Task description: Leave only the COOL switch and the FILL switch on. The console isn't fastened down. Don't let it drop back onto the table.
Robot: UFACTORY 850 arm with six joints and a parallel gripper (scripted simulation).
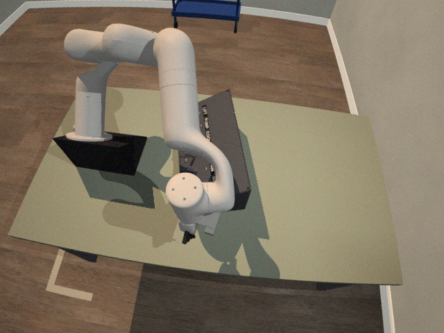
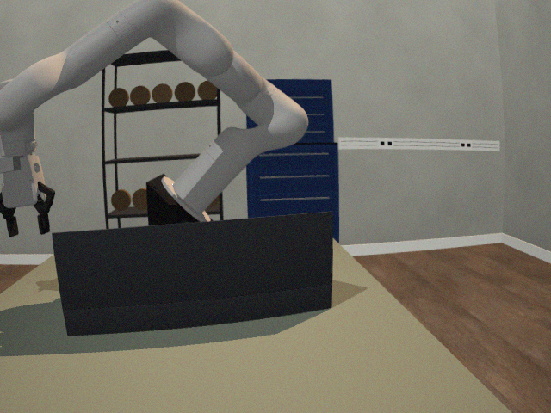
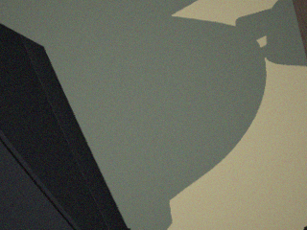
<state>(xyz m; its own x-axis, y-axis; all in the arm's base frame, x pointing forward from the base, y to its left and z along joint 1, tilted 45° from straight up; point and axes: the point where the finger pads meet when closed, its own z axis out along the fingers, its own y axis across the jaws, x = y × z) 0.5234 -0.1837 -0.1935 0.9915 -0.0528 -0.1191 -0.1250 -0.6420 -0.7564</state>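
Broadly, the table (image 1: 322, 186) carries the dark console (image 1: 229, 136) near its middle, a rigid box that looks liable to slide if pushed, so switches want light, downward presses. Beyond the console's near end, the gripper (image 2: 25, 224) hangs spread wide, holding nothing.

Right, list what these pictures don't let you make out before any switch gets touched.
- Switch positions: in the top view the arm covers part of the console face; none can be read as on or off.
- Labels: partly covered there, too small to read surely; FILL not found.
- Exterior view: only the console's blank back shows.
- Wrist view: only a dark console edge and shadow; the open gripper jaws aren't in frame.
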